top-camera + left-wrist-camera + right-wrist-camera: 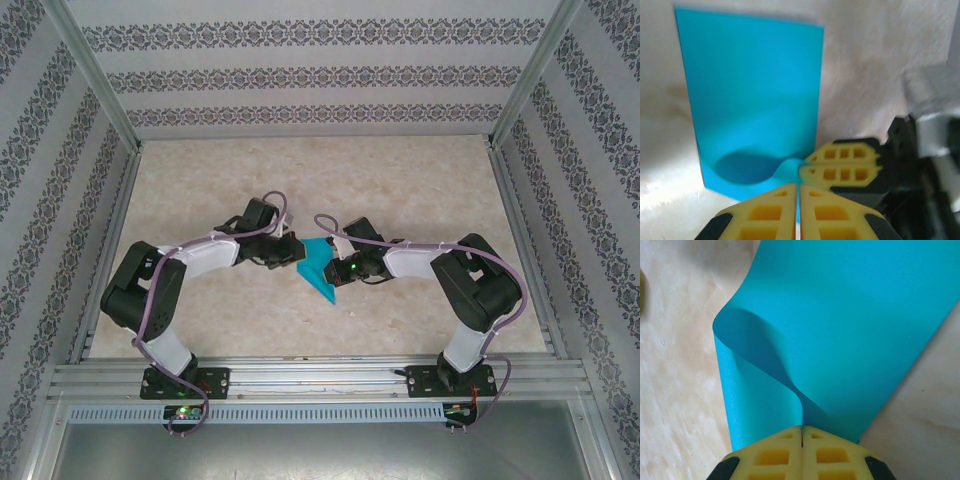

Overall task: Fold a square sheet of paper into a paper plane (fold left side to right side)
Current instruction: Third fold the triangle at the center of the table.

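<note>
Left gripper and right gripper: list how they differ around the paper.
The right gripper is clamped on the paper where it curls over; the left gripper is shut at the paper's edge, its grip unclear. From above, the left gripper reaches in from the left, the right gripper from the right. Both are shut, with yellow pads, tips close together.

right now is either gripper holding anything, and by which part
The square sheet of paper. The right gripper pinches its curled-over edge; the left gripper is shut beside it, and whether it holds anything is unclear.
</note>
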